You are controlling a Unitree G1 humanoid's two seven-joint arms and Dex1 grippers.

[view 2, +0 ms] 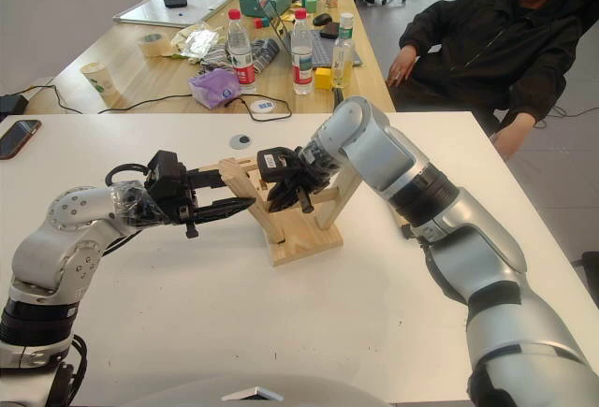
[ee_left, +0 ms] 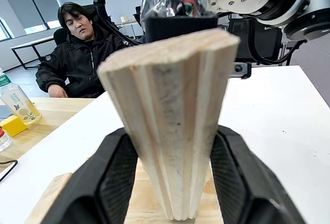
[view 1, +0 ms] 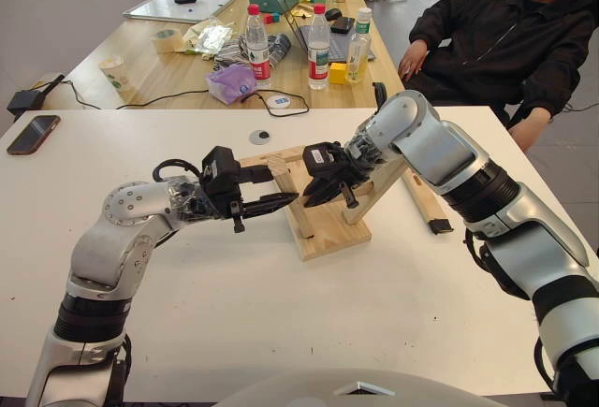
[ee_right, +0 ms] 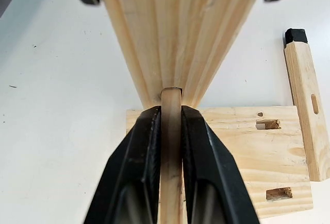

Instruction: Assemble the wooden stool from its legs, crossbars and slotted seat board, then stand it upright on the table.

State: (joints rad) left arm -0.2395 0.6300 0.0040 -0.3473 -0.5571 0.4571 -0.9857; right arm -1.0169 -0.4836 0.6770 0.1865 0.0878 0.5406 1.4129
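The slotted seat board (view 1: 329,236) lies flat mid-table with two legs standing in it. My left gripper (view 1: 286,185) is shut on the left leg (ee_left: 170,116), one black finger (ee_left: 111,183) on each side of it. A thin crossbar (ee_right: 171,131) meets that leg (ee_right: 175,28) end-on, and my right gripper (ee_right: 171,126) is shut on the crossbar, close to the leg. The other standing leg (view 1: 379,187) leans behind the right gripper (view 1: 326,187). A loose leg (view 1: 426,203) with a black cap lies flat beside the board (ee_right: 247,141), whose open slots (ee_right: 268,124) show.
A phone (view 1: 33,134) lies at the far left edge and a small round disc (view 1: 259,137) behind the stool. Beyond the white table (view 1: 281,323) is a wooden table with bottles (view 1: 319,37) and clutter. A person sits at the far right.
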